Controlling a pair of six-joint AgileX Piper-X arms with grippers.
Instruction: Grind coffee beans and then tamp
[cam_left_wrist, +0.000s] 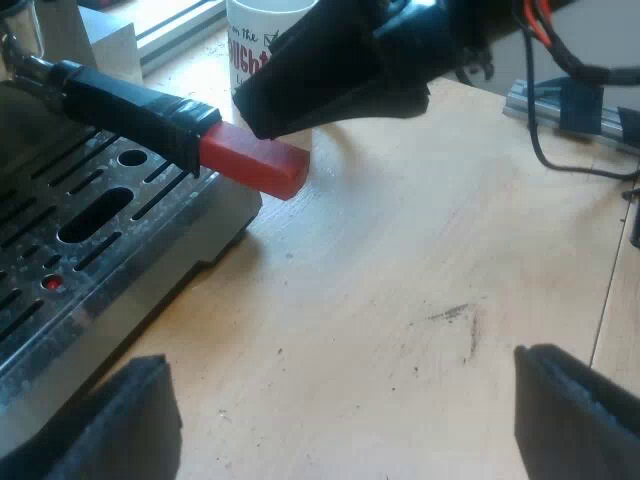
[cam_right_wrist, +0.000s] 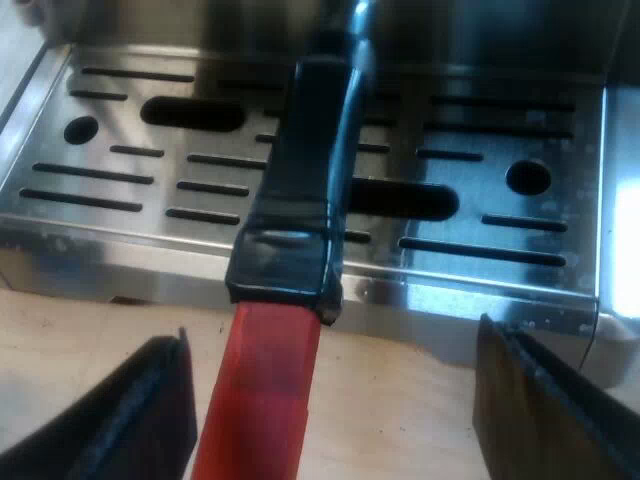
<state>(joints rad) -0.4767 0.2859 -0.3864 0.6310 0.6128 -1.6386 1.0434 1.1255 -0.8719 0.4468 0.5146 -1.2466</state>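
Bench (cam_left_wrist: 400, 300): light wood, matt, pale grain.
- Marks: a dark scuff (cam_left_wrist: 460, 315) and a few small specks on the bare wood, well apart from the machine.
- A straight seam (cam_left_wrist: 610, 290) runs across the wood, past the scuff.

Standing directly on the bench:
- Espresso machine (cam_left_wrist: 90, 250), its base resting on the wood. The steel drip tray on its front has long slots and round holes. In the right wrist view, the tray's front lip meets the bench (cam_right_wrist: 400, 400) below the machine (cam_right_wrist: 480, 200).
- Mug (cam_left_wrist: 250, 50), white with red and dark lettering, upright, near the machine's corner.
- Metal rail (cam_left_wrist: 180, 30), pale, lying along the bench's edge just beside the mug.
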